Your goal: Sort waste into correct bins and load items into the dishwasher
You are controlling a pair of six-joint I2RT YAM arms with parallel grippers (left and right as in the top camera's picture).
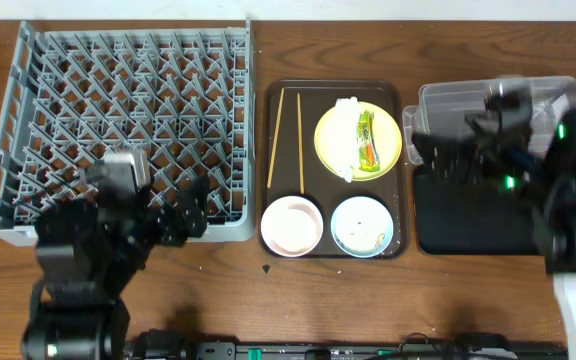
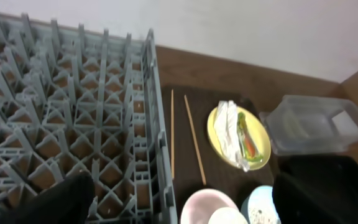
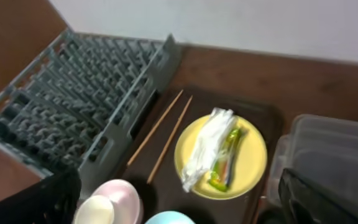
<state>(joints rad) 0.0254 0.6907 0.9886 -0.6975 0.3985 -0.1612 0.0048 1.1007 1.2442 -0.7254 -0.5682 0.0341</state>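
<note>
The grey dish rack [image 1: 128, 120] takes the left of the desk [image 1: 328, 290]. Its right wall runs just beside the left rim of the brown tray [image 1: 288, 140], with only a slit of wood between them. Right of that tray lies the black tray [image 1: 468, 215], with the clear tub [image 1: 448, 100] at its far edge. A bare strip of desk runs along the front.

The chopsticks [image 1: 300, 140] lie on the brown tray's left side, long axes front to back, the left one slightly slanted. On the yellow plate [image 1: 390, 140], the napkin [image 1: 343, 135] and wrapper [image 1: 366, 140] lie side by side, both lengthwise front to back. The pink bowl [image 1: 290, 225] and the blue bowl [image 1: 360, 225], flecked with rice grains [image 1: 366, 238], sit at the tray's front.

The wrist views show the white cup [image 2: 225, 218] nested in the pink bowl.

The left tool [image 1: 183, 215] hovers over the rack's front right corner, and the right tool [image 1: 448, 150] over the tub. Both are spread wide and empty.
</note>
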